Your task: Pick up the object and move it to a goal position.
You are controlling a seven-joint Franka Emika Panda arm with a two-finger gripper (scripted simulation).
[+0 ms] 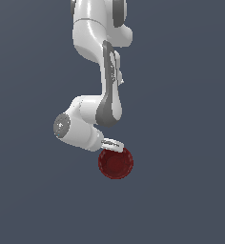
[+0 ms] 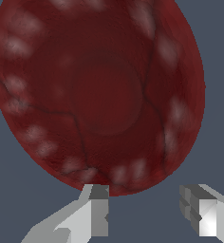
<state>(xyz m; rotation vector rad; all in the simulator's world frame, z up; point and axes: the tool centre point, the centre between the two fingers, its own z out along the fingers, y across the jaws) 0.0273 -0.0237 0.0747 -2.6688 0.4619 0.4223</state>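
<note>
A white robot arm reaches down over a plain dark grey-blue bench (image 1: 190, 190); its hand (image 1: 112, 144) sits low, right at the upper rim of a small dark red bowl (image 1: 116, 163), which rests upright on the bench a little below the centre of the exterior view; nothing else lies nearby.

In the wrist view the bowl (image 2: 97, 95) fills most of the picture; it is round and shallow, with pale glints spaced around the inner wall and thin dark lines crossing the inside; the hand (image 2: 152, 213) shows two pale fingers standing apart, released, with nothing between them; one fingertip (image 2: 98, 194) lies at the bowl's near rim, though whether it touches cannot be told; the other finger (image 2: 204, 216) sits clear of the bowl, out over bare bench.

Judging by its look, the bowl is probably rigid and light, with a smooth glazed-looking surface that may be slippery; if ceramic, it could chip if dropped or squeezed hard. The sensible hold seems to be the rim: one finger inside the wall, one outside, pinching the thin edge; spanning the whole bowl looks doubtful, since it seems much wider than the spread fingers. A rim pinch may let it tilt, so a gentle, level lift is advisable.
</note>
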